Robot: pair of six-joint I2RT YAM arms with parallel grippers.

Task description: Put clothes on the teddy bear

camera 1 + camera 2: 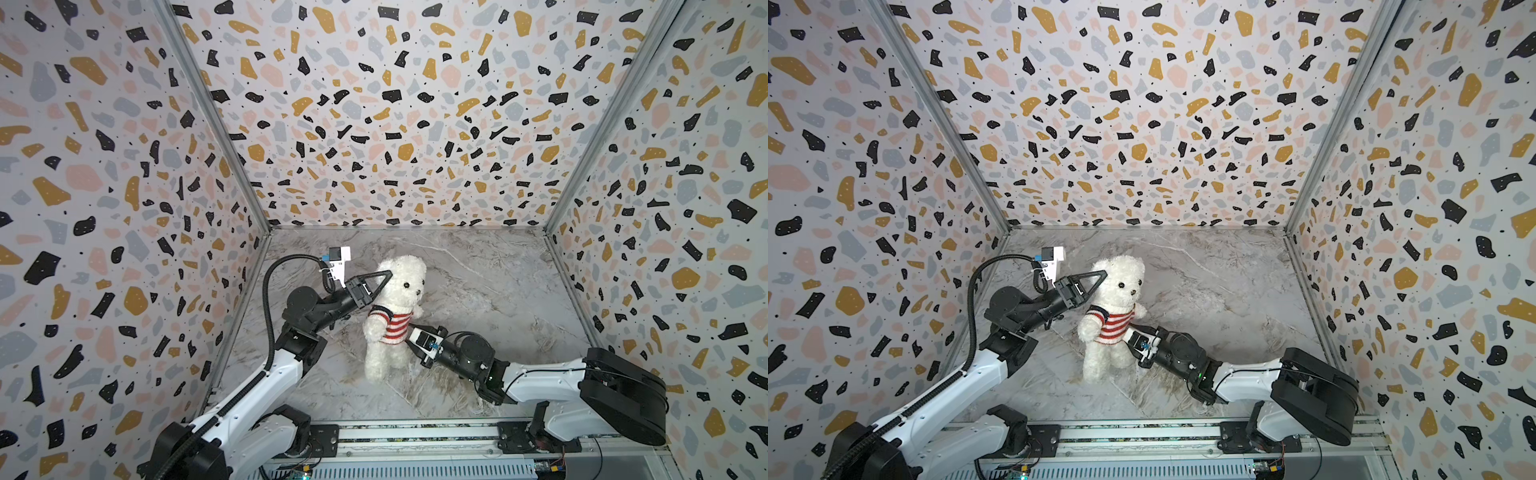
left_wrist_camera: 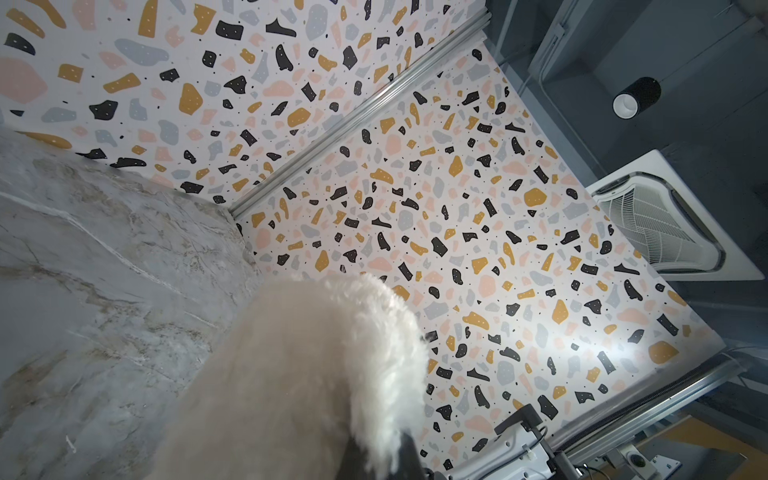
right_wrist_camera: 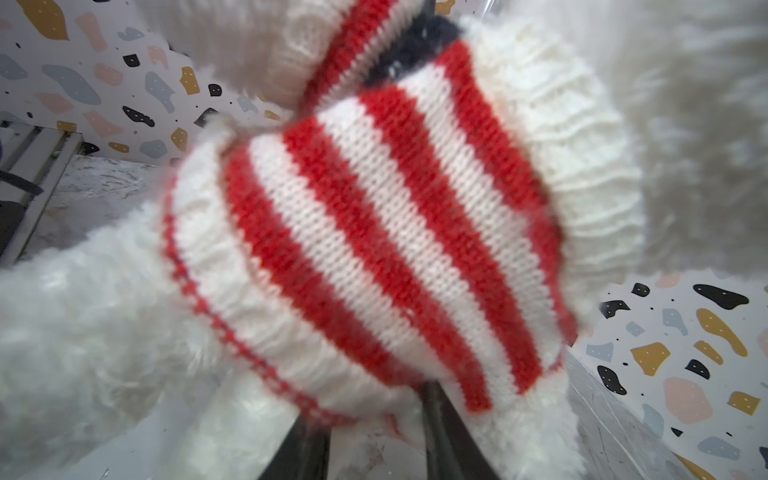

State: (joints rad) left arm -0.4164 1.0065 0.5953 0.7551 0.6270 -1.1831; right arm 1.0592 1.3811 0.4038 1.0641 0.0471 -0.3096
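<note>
Red-and-white striped sweater [image 1: 391,326] is on, covering the torso of the teddy bear [image 1: 405,286], which stands upright on the desk [image 1: 498,291]! The left gripper [image 1: 389,275] is clamped on head fur. The right gripper [image 3: 370,401] is at the hem, grip unclear. Only straightening the hem looks left.

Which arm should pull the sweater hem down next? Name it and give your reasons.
Right. The right gripper sits at the lower hem of the sweater, with its jaws apart around the hem in the right wrist view. The left gripper is shut at the head of the teddy bear, seemingly holding it upright.
</note>
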